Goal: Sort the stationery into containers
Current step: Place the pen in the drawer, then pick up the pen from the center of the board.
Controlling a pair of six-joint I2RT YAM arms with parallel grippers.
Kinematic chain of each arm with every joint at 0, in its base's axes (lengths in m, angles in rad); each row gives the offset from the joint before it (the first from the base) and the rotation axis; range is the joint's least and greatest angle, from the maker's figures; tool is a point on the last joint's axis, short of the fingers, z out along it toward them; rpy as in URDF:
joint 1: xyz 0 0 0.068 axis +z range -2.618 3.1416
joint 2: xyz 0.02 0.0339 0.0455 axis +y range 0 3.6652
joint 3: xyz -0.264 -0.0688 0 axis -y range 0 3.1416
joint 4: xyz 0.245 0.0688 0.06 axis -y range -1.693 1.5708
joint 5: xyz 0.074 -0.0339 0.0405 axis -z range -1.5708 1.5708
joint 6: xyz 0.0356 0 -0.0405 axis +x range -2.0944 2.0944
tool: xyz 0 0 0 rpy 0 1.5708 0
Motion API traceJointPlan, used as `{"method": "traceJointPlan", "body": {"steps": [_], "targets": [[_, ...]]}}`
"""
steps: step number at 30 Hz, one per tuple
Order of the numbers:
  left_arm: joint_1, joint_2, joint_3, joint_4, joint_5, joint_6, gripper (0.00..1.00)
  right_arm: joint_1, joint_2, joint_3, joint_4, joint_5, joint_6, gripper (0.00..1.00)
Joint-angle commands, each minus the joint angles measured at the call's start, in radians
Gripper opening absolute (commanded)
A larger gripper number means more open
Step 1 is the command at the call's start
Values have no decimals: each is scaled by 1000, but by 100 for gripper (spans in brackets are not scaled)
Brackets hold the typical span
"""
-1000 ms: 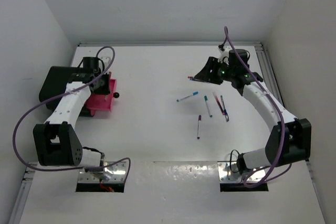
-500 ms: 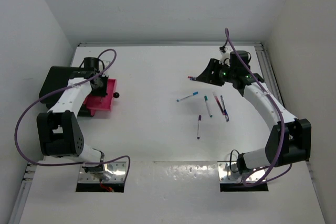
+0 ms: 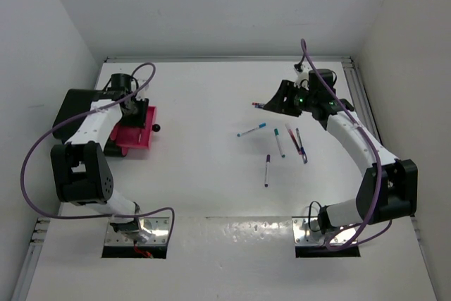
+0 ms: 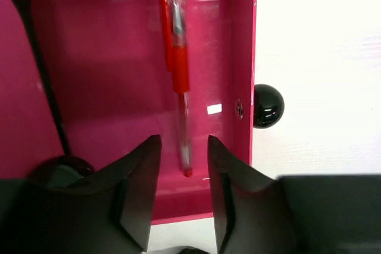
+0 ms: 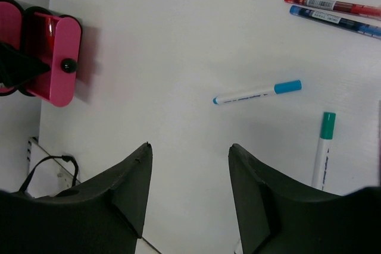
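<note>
The magenta-pink tray fills the left wrist view, and a red pen lies lengthwise inside it. My left gripper hovers over the tray's near end, open, its jaws either side of the pen's tip without touching it. The tray stands beside the black box. My right gripper is open and empty above bare table. Below it lie a blue-capped pen, a teal-capped pen, and a red pen beside a dark blue one. A purple-capped pen lies nearer the arms.
A black round knob sticks out of the tray's right wall. The ends of two pens, a red and a dark blue one, show just left of my right gripper. White walls enclose the table at the left, back and right. Metal base plates line the near edge.
My left gripper's jaws have opened and the red pen now lies loose in the tray. The left arm swung slightly towards the back. The right arm has hardly moved.
</note>
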Motion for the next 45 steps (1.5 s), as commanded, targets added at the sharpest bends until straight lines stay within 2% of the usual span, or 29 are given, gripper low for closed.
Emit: {"method": "traceJointPlan", "body": {"steps": [1, 2, 3, 11, 15, 23, 29, 34, 45], "targets": [[19, -8, 65, -10, 45, -6, 48, -9, -17, 5, 6, 24, -50, 54], [19, -11, 90, -12, 48, -6, 55, -10, -17, 5, 2, 42, -56, 54], [17, -14, 105, -15, 50, -6, 56, -12, -17, 5, -2, 47, -64, 54], [-9, -78, 289, -64, 88, 7, 54, -33, -23, 8, -100, 162, -249, 48], [-43, -158, 299, -67, 174, 50, 54, -40, 1, 7, -182, 271, -375, 41], [-107, -278, 228, -33, 206, 57, 61, -59, 108, -38, -213, 440, -513, 29], [-116, -310, 210, -32, 199, 70, 64, -144, 214, -33, -223, 440, -542, 25], [-118, -312, 196, -30, 194, 68, 64, -161, 285, -33, -183, 425, -538, 25], [-107, -331, 111, 19, 168, 47, 64, -161, 360, 11, -170, 356, -473, 33]]}}
